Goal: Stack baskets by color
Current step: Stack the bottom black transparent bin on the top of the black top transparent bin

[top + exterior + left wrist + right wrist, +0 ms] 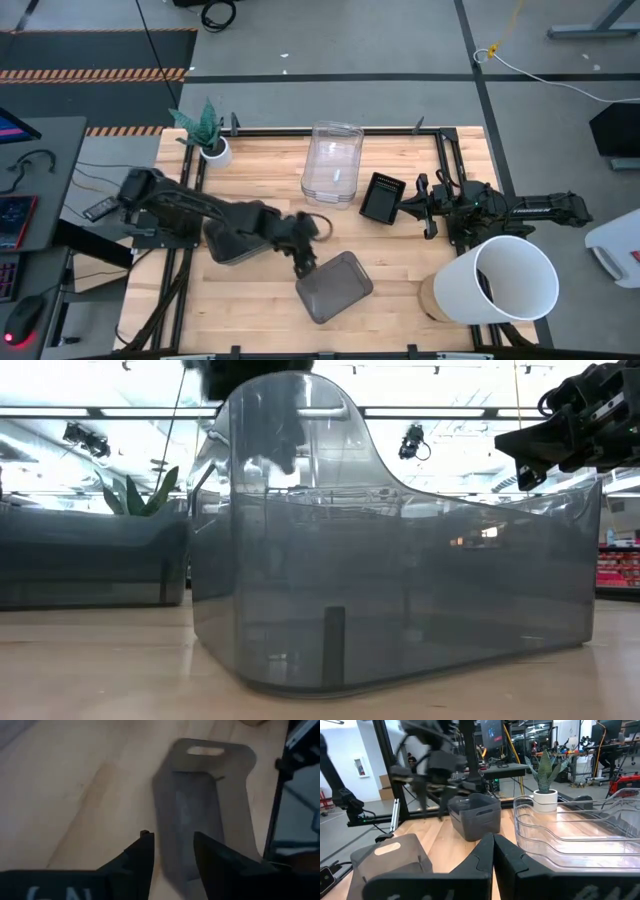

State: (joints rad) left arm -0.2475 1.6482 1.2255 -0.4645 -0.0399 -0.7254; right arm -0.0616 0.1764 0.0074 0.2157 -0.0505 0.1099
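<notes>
- Four basket groups visible from above: clear stack (pixel 332 163) at the table's far edge, black perforated basket (pixel 381 197) just beside it, smoky grey basket (pixel 334 286) near the front, well apart from both, another grey basket at the left, partly under the left arm.
- Left gripper (pixel 304 262) over the front grey basket's far-left corner, fingers (pixel 142 857) parted narrowly with nothing between them; rim below and just beyond the tips, contact uncertain.
- Right gripper (pixel 408 208) beside the black basket, fingers pressed together, holding nothing.
- Risk one: closing too far out and pinching only the rim's edge, likely letting the smooth wall slip and tilt on lift.
- Risk two: descending off-line and pushing the light basket across the wood instead of straddling its wall.
- Risk three: carrying the basket toward the far edge and clipping the other arm.
</notes>
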